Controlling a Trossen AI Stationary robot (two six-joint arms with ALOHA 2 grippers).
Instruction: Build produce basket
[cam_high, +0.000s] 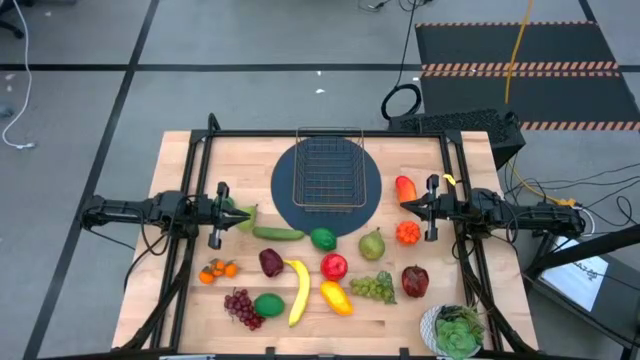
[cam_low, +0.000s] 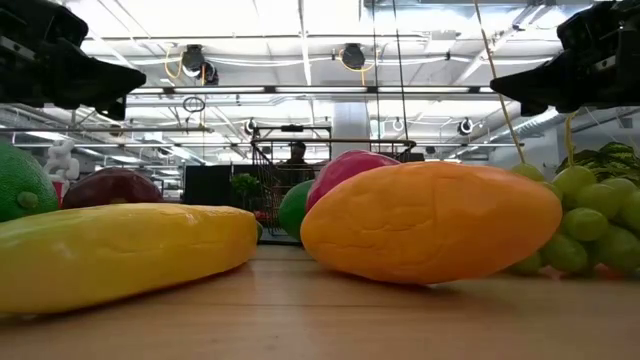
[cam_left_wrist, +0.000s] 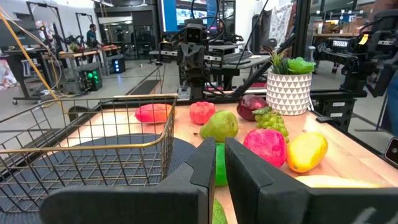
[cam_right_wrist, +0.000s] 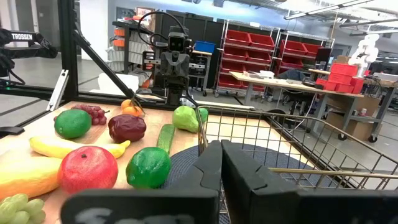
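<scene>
The wire basket (cam_high: 325, 172) stands on a round dark-blue mat (cam_high: 285, 205) at the table's far middle. The produce lies in front of it: cucumber (cam_high: 278, 233), lime (cam_high: 323, 238), pear (cam_high: 372, 243), red apple (cam_high: 334, 265), banana (cam_high: 298, 290), mango (cam_high: 336, 297) and green grapes (cam_high: 372, 287). My left gripper (cam_high: 240, 213) hovers shut left of the mat, above a green fruit (cam_right_wrist: 186, 118). My right gripper (cam_high: 403, 205) hovers shut right of the mat, between a red-orange fruit (cam_high: 405, 187) and an orange (cam_high: 407, 232). In the low view both grippers (cam_low: 100, 80) (cam_low: 530, 95) stand well above the table.
Small oranges (cam_high: 218, 268), a dark purple fruit (cam_high: 270, 262), purple grapes (cam_high: 240, 305), a second lime (cam_high: 269, 304) and a dark red apple (cam_high: 415, 280) lie toward the near edge. A leafy plant in a white pot (cam_high: 455, 330) stands at the near right corner.
</scene>
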